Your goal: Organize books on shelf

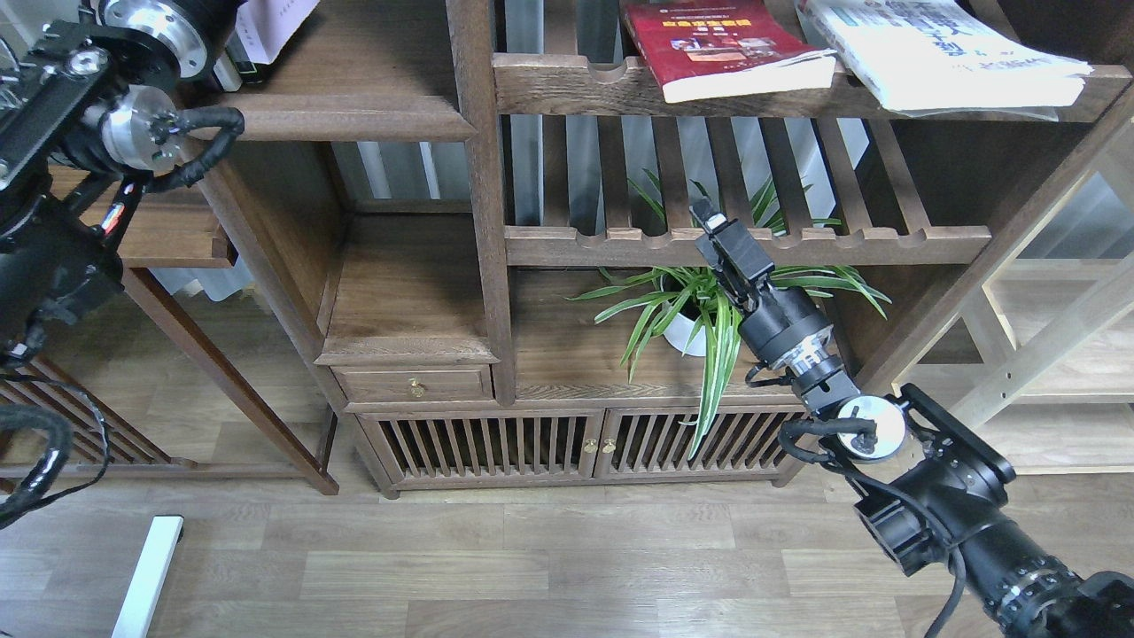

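Note:
The thin pale lavender-white book [270,19] lies on the solid dark-brown shelf [345,117] at the top left, mostly cut off by the frame's top edge. My left arm reaches up to it. The left gripper [227,69] shows only as a grey sliver beside the book's left edge, so its state is unclear. The dark red book [722,44] and the large white book [939,49] lie flat on the upper slatted rack, overhanging its front rail. My right gripper [706,215] points up in front of the lower slatted rack, empty, with its fingers not distinguishable.
A potted spider plant [700,310] stands right behind the right wrist. A thick upright post [483,204] divides the bookcase. A small drawer [415,384] and slatted cabinet doors [567,443] are below. A pale wood rack [1054,328] is at the right.

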`<state>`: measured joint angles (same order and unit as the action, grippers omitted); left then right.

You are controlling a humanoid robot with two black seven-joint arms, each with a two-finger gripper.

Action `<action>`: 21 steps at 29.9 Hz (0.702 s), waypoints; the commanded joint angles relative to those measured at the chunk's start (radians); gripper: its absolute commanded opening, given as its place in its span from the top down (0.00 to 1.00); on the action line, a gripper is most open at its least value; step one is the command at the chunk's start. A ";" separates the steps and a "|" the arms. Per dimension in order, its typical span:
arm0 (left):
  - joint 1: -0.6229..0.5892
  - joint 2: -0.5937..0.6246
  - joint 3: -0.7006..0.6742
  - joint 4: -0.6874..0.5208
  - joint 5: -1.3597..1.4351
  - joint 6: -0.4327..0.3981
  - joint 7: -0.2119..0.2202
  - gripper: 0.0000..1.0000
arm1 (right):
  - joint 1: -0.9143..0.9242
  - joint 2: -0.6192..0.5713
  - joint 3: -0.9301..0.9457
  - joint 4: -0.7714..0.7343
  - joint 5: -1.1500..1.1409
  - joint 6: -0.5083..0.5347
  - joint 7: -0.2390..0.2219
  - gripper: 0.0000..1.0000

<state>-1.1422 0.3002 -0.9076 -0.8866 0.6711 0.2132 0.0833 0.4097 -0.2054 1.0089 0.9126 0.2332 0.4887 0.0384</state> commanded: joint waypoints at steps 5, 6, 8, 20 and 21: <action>0.004 -0.010 0.021 0.017 -0.007 0.000 -0.020 0.90 | -0.005 -0.002 -0.001 0.000 0.000 0.000 0.000 0.07; 0.005 -0.010 0.022 0.017 -0.007 0.000 -0.020 0.89 | -0.005 -0.002 -0.001 0.000 0.000 0.000 0.000 0.07; 0.005 -0.013 0.032 0.018 -0.007 0.002 -0.020 0.89 | -0.005 -0.003 -0.001 0.000 0.001 0.000 0.000 0.07; 0.007 -0.013 0.044 0.046 -0.007 0.005 -0.025 0.88 | -0.005 -0.002 -0.001 0.000 0.002 0.000 0.000 0.07; 0.007 -0.013 0.044 0.048 -0.007 0.005 -0.030 0.88 | -0.005 -0.002 -0.001 0.000 0.002 0.000 0.000 0.07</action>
<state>-1.1352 0.2875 -0.8639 -0.8479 0.6651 0.2174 0.0619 0.4049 -0.2082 1.0090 0.9128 0.2347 0.4887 0.0383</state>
